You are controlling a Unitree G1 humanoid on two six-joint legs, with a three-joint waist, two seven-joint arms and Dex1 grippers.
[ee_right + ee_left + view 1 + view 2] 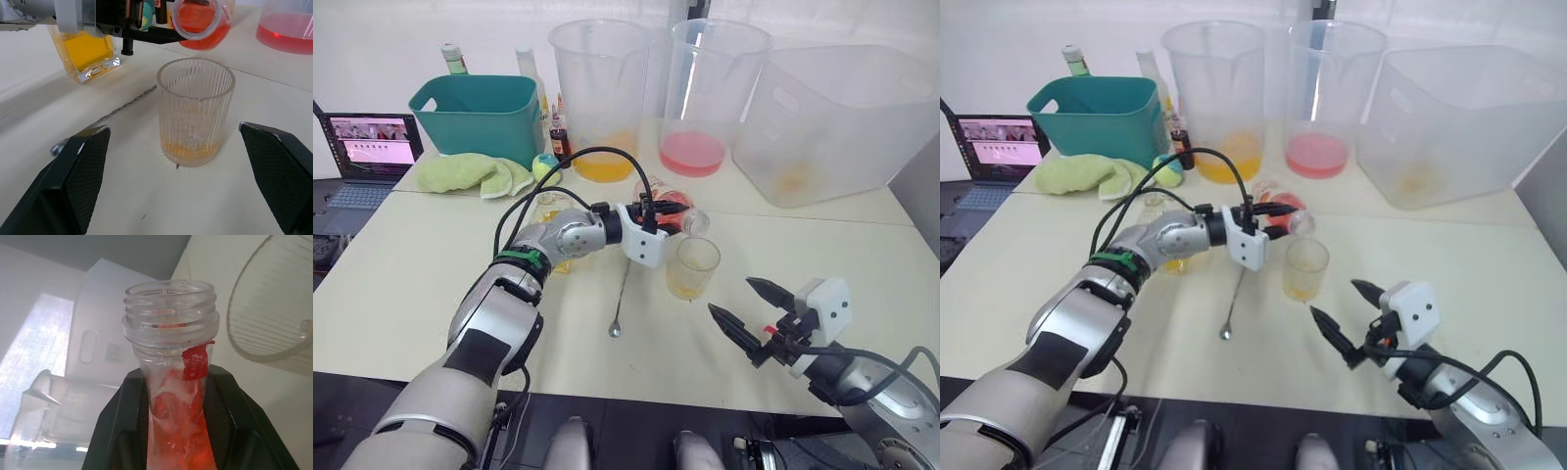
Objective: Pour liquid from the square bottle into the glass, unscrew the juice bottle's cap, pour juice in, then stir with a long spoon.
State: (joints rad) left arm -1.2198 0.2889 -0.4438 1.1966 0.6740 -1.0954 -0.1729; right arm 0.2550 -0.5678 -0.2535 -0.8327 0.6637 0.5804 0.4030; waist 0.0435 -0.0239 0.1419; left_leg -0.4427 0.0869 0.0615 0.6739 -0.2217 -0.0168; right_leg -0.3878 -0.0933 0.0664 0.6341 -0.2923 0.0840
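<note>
My left gripper (664,211) is shut on the neck of the juice bottle (171,323), which lies tilted on its side with its open mouth just above the rim of the glass (693,266). The ribbed glass holds a thin yellow layer at its bottom, and no stream shows. The cap is out of view. The square bottle (88,51) with yellow liquid stands behind my left forearm. The long spoon (621,304) lies on the table left of the glass. My right gripper (730,295) is open, low over the table, on the near right of the glass.
Two tall translucent buckets stand at the back, one with orange liquid (602,98) and one with pink (705,98), beside a big clear bin (842,117). A teal basket (480,113), a green cloth (470,173), small bottles (558,137) and a laptop (367,147) are at the back left.
</note>
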